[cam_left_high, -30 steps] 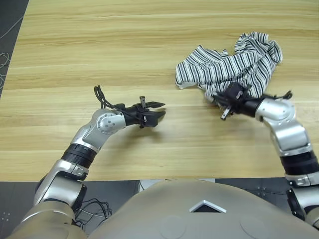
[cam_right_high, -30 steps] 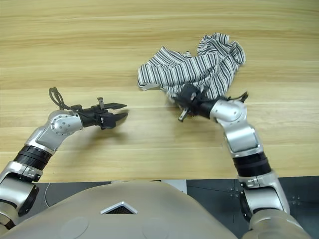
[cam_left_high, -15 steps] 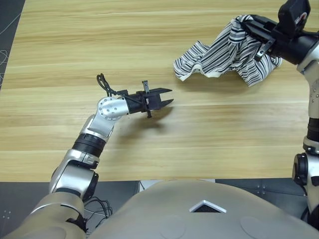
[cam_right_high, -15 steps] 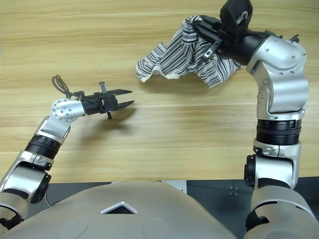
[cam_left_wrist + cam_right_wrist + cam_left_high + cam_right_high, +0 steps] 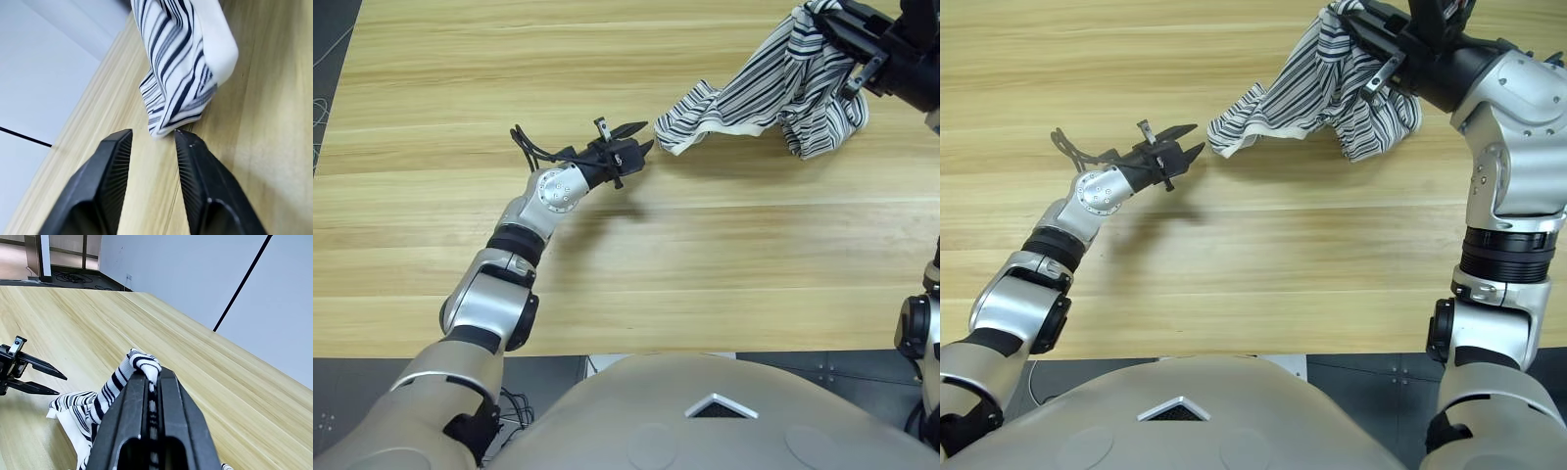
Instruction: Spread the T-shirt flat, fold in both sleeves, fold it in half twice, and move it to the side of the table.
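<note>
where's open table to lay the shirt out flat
Bare wood: the table far left of the left gripper, and the near strip between both arms. Crowded far right, where the right gripper holds the T-shirt, its low corner just ahead of the open left gripper.

Table [image 5: 607, 294]: light wood planks, grain running side to side, under the left claw [image 5: 644, 137] and below the raised right claw [image 5: 152, 378].
Floor [image 5: 333, 59]: dark grey, past the table edge on the left claw's outer side, and along the near edge behind both claws.
Wire [image 5: 323, 117]: thin, pale loops on that floor, well outward of the left claw.
Cable [image 5: 504, 401]: black, on the floor behind the left claw.
Wall [image 5: 195, 274]: plain, pale, beyond the table ahead of the right claw, crossed by a thin dark line [image 5: 242, 284].
Far floor [image 5: 19, 259]: brownish, with a dark post [image 5: 44, 254].
Light: even, soft sheen on the wood.
</note>
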You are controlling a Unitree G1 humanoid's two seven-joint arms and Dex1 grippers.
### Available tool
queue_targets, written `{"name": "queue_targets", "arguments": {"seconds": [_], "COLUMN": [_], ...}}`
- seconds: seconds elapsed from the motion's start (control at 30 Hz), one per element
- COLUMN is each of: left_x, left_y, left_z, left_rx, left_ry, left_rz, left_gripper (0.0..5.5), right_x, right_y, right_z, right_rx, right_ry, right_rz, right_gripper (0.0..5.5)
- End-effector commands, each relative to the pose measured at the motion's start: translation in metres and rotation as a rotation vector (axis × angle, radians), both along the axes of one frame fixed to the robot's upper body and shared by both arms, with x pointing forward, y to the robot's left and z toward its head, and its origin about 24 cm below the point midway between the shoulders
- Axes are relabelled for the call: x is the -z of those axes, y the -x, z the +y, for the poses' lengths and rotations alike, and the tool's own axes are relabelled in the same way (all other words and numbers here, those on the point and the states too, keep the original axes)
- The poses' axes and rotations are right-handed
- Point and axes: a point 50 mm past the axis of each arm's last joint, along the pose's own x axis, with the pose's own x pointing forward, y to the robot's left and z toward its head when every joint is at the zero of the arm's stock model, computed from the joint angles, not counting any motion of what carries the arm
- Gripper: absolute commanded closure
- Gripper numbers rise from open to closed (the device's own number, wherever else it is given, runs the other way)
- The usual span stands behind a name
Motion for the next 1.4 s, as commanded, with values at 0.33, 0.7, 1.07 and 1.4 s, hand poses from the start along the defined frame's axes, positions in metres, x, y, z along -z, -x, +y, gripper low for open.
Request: {"name": "queue_targets", "arguments": {"seconds": [0.33,0.7,1.07,1.4], "left_x": [0.002,-0.001,0.000,-0.002], "left_y": [-0.003,-0.011,-0.019,-0.021], "left_z": [0.000,-0.020,-0.025,-0.025], "left_rx": [0.015,0.040,0.016,0.025], "left_ry": [-0.025,-0.028,-0.084,-0.094], "left_rz": [0.002,-0.008,0.015,0.005], "left_gripper": [3.33,3.33,3.33,4.98], "right_x": [-0.001,0.003,0.005,0.008], "right_y": [0.000,0.000,0.003,0.004], "right_z": [-0.002,0.002,0.002,0.003], "right_rx": [0.006,-0.005,-0.003,-0.004], "right_ry": [0.007,0.012,0.007,0.004], "right_rz": [-0.004,0.013,0.017,0.022], "right_gripper": [5.40,5.40,5.40,5.40]}}
